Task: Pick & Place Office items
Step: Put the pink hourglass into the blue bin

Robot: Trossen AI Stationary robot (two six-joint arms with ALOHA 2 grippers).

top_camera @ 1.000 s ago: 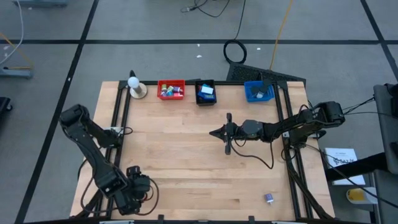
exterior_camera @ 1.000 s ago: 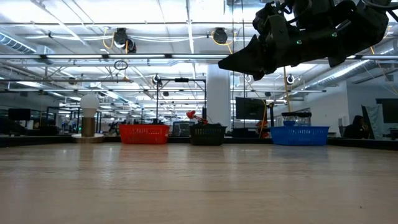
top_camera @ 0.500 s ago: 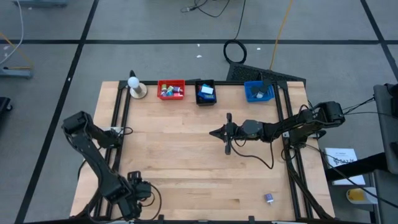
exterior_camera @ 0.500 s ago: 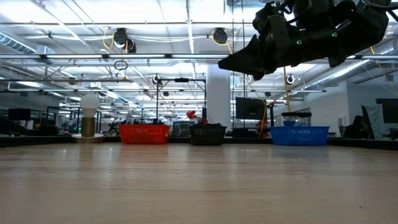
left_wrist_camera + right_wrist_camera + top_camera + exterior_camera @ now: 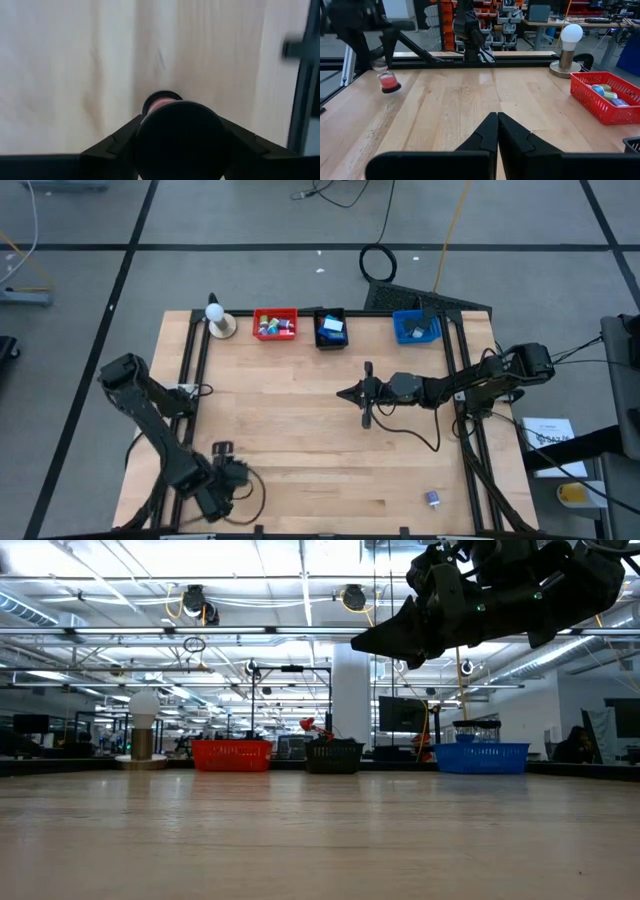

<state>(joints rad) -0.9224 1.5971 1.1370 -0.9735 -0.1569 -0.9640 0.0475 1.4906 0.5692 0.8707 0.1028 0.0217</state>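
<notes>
My left gripper [image 5: 221, 450] is over the table's near left corner, shut on a small sand timer with red sand and a black bottom rim. In the left wrist view the timer's black round end [image 5: 180, 137] fills the space between my fingers, and its red part [image 5: 161, 104] shows beyond. My right gripper [image 5: 342, 393] hangs shut and empty above the table's middle, pointing left; it is also in the low view [image 5: 372, 640] and its own wrist view [image 5: 497, 131]. One small purple piece [image 5: 432, 499] lies flat near the table's near right corner. My left gripper pinches the timer by its upper black end [image 5: 150, 125] between the two fingers, coming from above and pointing down. The timer hangs upright below the fingers, its black bottom rim [image 5: 391, 90] just at the table; whether it touches, I cannot tell.
Along the far edge stand a red bin [image 5: 275, 324] with coloured pieces, a black bin [image 5: 331, 328] and a blue bin [image 5: 416, 327]. A white ball on a tan base [image 5: 217, 316] stands left of them. Black rails [image 5: 190, 370] frame the table's sides.
My left arm has shifted at the near left corner: its gripper went a little toward the near edge, then came back toward the far edge and slightly right, now shut on the timer.
</notes>
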